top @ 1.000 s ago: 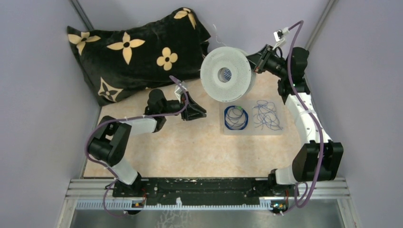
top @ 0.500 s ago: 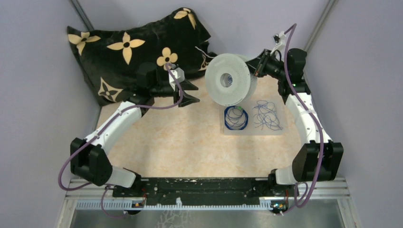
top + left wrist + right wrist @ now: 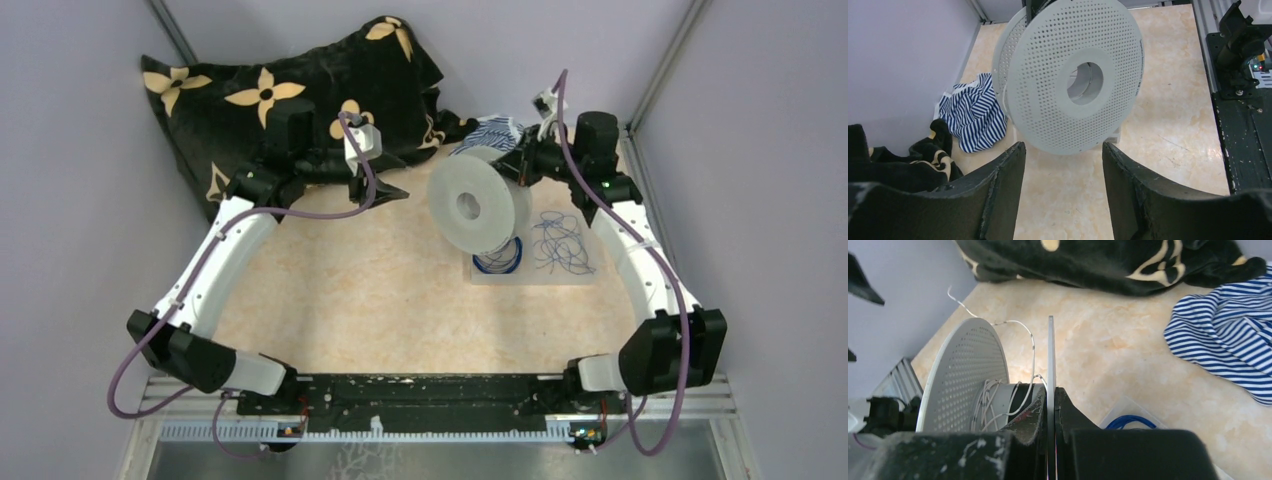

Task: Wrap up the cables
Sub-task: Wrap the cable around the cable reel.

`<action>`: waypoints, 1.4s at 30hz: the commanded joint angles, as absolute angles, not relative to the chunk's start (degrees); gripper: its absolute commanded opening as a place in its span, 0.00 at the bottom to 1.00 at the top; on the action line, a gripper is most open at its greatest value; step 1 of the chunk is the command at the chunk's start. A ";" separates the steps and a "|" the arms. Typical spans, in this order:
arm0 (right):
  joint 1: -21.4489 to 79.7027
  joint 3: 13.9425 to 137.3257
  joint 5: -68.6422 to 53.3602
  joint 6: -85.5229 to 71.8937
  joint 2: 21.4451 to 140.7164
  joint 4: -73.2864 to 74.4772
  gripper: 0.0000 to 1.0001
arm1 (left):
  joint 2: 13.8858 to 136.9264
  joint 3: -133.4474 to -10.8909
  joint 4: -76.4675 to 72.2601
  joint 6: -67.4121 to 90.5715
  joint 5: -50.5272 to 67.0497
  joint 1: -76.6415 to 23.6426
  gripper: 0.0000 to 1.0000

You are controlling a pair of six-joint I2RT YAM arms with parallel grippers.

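The cables lie on a clear tray (image 3: 580,275): a dark blue ring-like coil (image 3: 497,262), partly hidden behind the spool, and a loose scribbly tangle (image 3: 560,240). The blue coil (image 3: 1128,421) also shows in the right wrist view. My right gripper (image 3: 521,166) (image 3: 1051,390) is shut on one flange of the pale perforated spool (image 3: 478,205) (image 3: 963,375), holding it on edge above the table. Whitish wire (image 3: 990,400) is wound on its hub, with a loose end trailing off. My left gripper (image 3: 386,187) (image 3: 1063,155) stands open left of the spool (image 3: 1073,75), facing it, nothing between its fingers.
A black pillow with tan flowers (image 3: 280,110) (image 3: 1098,260) fills the back left corner. A blue-and-white striped cloth (image 3: 495,132) (image 3: 973,112) (image 3: 1228,335) lies at the back behind the spool. Purple-grey walls close in the sides and back.
My left arm has swung back and up toward the pillow, and its jaws have opened wider. My right gripper has turned the spool more on edge and shifted it, uncovering the striped cloth.
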State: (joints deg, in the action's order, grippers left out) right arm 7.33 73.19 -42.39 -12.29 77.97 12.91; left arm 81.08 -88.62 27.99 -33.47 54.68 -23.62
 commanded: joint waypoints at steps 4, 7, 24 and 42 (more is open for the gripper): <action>14.20 76.55 -42.99 2.32 71.76 19.07 0.00 | 78.67 -92.16 45.60 -49.56 58.97 -23.44 0.62; 16.60 77.74 -43.44 5.57 71.41 21.94 0.00 | 79.77 -92.69 51.48 -54.75 59.48 -23.63 0.60; 22.32 77.31 -39.77 12.34 70.58 26.62 0.00 | 84.21 -89.79 58.03 -57.06 56.45 -25.65 0.46; 25.76 74.44 -32.20 17.01 70.97 26.47 0.00 | 87.81 -83.65 43.34 -38.33 49.44 -27.34 0.45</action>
